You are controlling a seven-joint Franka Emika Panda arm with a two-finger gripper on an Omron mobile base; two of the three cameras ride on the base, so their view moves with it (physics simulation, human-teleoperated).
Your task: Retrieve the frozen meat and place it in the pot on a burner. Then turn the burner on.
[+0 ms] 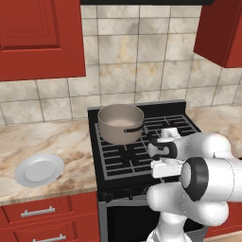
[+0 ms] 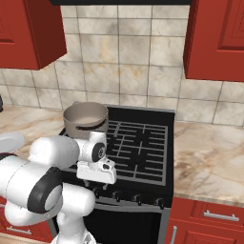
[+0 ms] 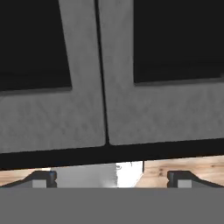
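The pot (image 1: 120, 124) sits empty on the far left burner (image 1: 124, 137), gripper (image 3: 111, 178) spread wide, holding nothing, everything left.

At the frame's centre the pot (image 1: 120, 123) is showing dull tan-grey metal on matt black iron grates (image 1: 142, 146), the plate (image 1: 39, 169) at lower left is gleaming smooth white on the polished veined marble counter (image 1: 47, 142), and red cabinets (image 1: 40, 38) above are looking satin-painted.
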